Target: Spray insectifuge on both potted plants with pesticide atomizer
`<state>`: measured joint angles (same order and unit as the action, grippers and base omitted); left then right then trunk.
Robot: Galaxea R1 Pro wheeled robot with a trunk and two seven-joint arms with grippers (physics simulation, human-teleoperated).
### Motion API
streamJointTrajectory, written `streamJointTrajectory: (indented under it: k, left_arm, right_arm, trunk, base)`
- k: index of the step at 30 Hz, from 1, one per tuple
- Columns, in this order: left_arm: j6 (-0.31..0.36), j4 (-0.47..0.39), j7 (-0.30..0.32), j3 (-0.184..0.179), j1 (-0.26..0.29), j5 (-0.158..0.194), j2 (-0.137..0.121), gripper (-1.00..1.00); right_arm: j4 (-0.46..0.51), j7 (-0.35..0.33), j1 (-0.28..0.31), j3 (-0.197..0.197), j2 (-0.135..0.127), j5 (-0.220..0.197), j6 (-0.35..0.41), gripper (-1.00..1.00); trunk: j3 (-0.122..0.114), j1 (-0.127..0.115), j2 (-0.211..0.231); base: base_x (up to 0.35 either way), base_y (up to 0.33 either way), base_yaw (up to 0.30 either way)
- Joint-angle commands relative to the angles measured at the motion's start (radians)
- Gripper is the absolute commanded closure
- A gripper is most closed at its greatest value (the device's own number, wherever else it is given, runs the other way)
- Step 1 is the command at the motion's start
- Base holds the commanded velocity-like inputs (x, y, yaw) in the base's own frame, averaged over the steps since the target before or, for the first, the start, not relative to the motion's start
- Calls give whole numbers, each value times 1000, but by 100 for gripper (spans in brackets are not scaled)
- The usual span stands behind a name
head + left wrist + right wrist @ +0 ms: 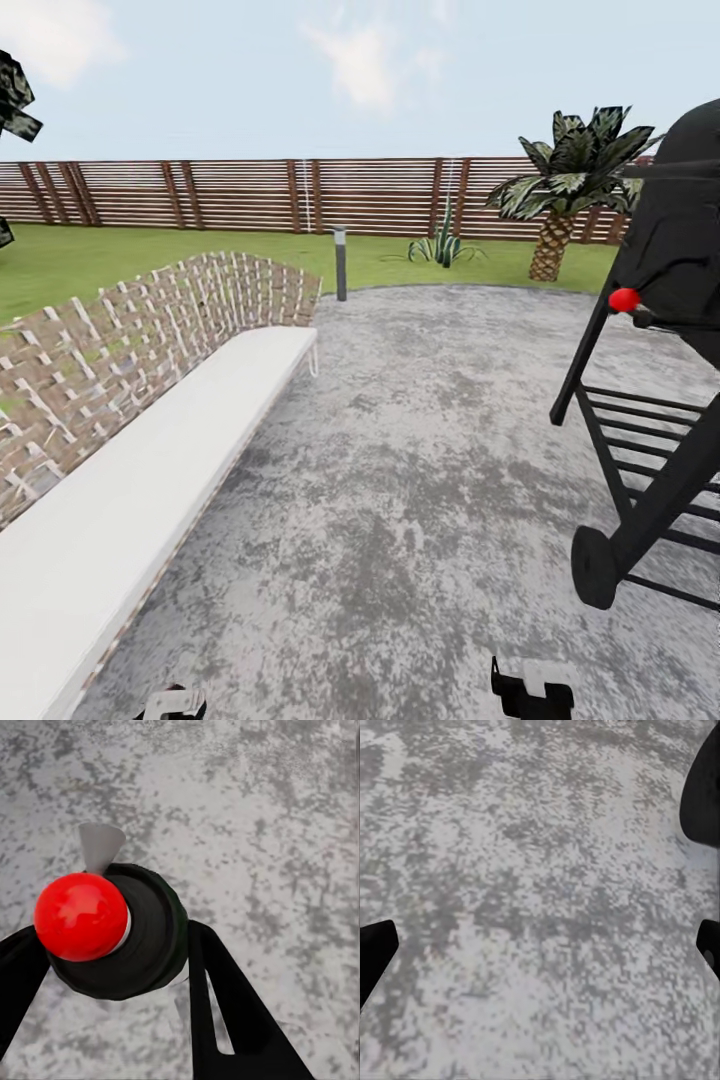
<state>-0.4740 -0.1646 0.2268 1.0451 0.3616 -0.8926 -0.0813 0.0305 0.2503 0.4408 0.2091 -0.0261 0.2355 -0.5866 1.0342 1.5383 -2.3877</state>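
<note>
Left gripper (112, 967): fingers (225, 1005) clamped on the pesticide atomizer (142, 934), seen end-on, black top with a red knob, hanging over the grey speckled paving (420, 480). Right gripper (540, 945): fingers (375, 949) spread wide, nothing between them, same paving below. Head view: white-cushioned woven bench (150, 440) at left, black grill (660, 350) at right, lawn (100, 255), slatted fence (250, 195), palm (565, 185), spiky striped plant (443, 245) beyond.

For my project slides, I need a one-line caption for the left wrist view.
Left gripper closed around the red-capped pesticide atomizer, seen from above the grey speckled paving.
</note>
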Motion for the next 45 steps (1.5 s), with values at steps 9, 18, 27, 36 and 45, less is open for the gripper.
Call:
streamJointTrajectory:
  k: [9,18,27,36,45]
  left_arm:
    - [-2,-1,7,10,0,-3,0,100]
    - [-2,-1,6,12,0,-3,-1,100]
    - [-2,-1,6,12,0,-3,-2,100]
    - [-3,-1,6,12,0,-3,-2,100]
    - [-3,-1,6,12,0,-3,-3,100]
  right_arm:
    - [-1,6,1,6,0,11,-2,-100]
    - [-2,5,1,6,0,11,-2,-100]
    - [-2,6,1,6,1,11,-2,-100]
    - [-2,4,1,6,1,11,-2,-100]
    - [-2,6,1,6,1,11,-2,-100]
  trunk:
    - [1,0,0]
    - [-1,0,0]
    - [-2,0,0]
    - [-2,0,0]
    - [-2,0,0]
  base:
    - [330,88,-99]
    - [337,19,-163]
    - [338,81,-126]
    - [338,8,-145]
    - [338,0,-212]
